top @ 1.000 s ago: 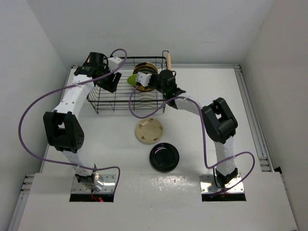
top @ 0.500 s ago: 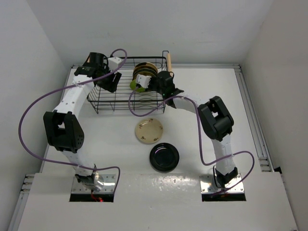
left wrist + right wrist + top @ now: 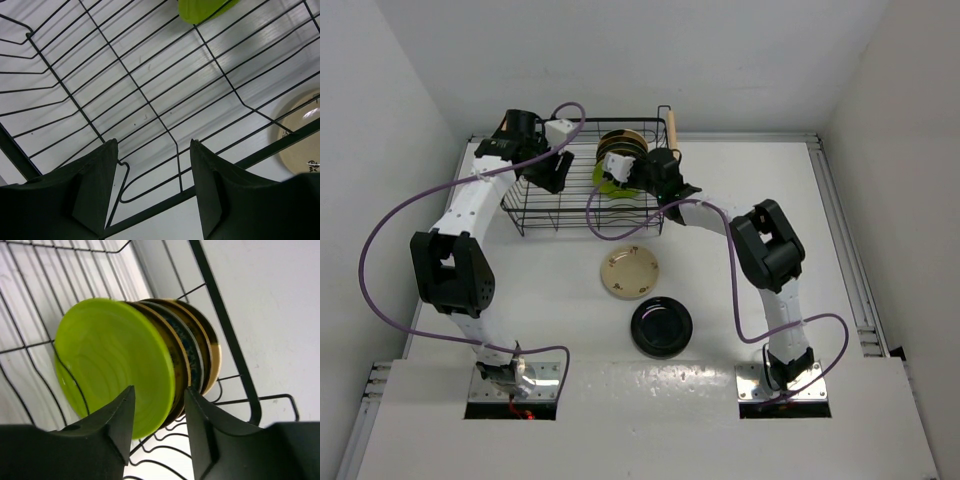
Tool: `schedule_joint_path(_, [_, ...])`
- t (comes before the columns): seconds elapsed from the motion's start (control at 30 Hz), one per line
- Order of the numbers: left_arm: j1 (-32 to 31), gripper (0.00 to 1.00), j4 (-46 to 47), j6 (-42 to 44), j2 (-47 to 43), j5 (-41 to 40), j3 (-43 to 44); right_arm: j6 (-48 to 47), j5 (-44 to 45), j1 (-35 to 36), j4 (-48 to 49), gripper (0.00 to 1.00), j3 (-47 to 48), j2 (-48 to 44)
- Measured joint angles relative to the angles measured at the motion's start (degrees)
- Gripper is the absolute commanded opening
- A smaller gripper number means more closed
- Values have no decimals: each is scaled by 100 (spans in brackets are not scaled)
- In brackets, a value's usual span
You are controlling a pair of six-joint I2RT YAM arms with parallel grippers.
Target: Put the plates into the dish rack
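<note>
Table point(image 3: 570, 290) — right fingers point(image 3: 114, 426) parted, astride green plate point(image 3: 107, 352)

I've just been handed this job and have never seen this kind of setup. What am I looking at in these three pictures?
Two robot arms are bolted at the near table edge. The overhead picture looks down on both. The other two pictures come from a camera on each wrist. The left claw is open and empty above the dish rack. The right claw straddles the rim of a lime green plate, which stands on edge beside the other plates in the rack. It is not gripping the plate. A cream plate and a black plate lie flat on the table.
</note>
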Motion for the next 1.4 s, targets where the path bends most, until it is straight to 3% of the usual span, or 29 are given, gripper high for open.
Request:
schedule_joint_path(0.1, [-2,63,-26,94,0,155,0,197,107,2,162,61,11,-2])
schedule_joint_path(0.13, [-13,62,-50,153,0,205,0,317,157,2,197,72,28,-2])
schedule_joint_path(0.37, [-428,58,-442,673,-42,520,72,1381,455,2,-85,99,-35,-723])
schedule_joint_path(0.57, [-1270,58,-466,992,-555,413,-404,2909,516,-125,-879,99,-833,-2780])
schedule_joint_path(0.87, [-2138,64,83,264,-1331,444,-2343,4666,931,-326,-1764,99,-3705,-5536])
schedule_joint_path(1.07, [-2142,64,660,-1213,-1123,459,-3115,5493,1397,61,-2507,98,-4754,-6686])
schedule_joint_path(1.4, [-2142,64,1738,-2583,-509,463,-3589,6046,2312,883,-3230,93,-5058,-7486])
